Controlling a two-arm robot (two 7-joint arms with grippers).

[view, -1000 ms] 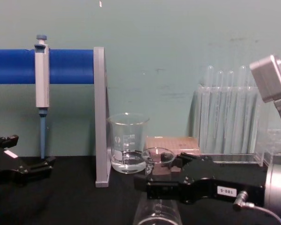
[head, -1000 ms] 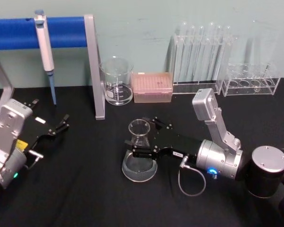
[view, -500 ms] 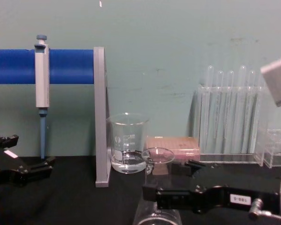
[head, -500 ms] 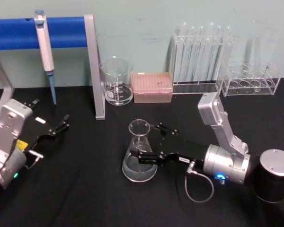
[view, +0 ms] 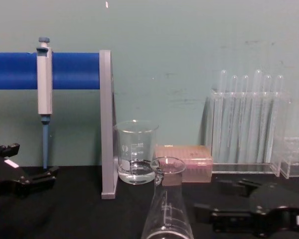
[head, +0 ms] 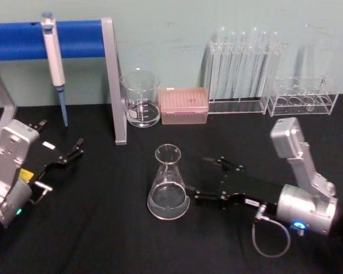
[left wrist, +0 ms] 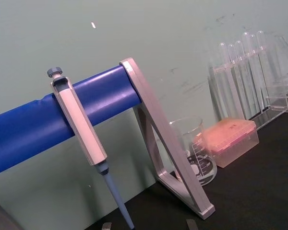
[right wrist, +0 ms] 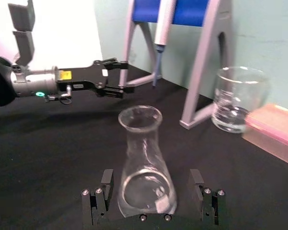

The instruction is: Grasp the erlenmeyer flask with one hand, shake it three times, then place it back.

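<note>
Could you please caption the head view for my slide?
Open right gripper beside upright erlenmeyer flask on black table.

Even soft lighting, mild blur, faint shadows.

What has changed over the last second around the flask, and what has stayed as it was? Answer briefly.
The right gripper, whose open fingers stood either side of the erlenmeyer flask a second ago, has drawn back toward the robot's right and now sits clear of the glass, fingers open. The flask stands upright on the table in the same spot. The left gripper stays parked at the left; the beaker is unmoved.
</note>
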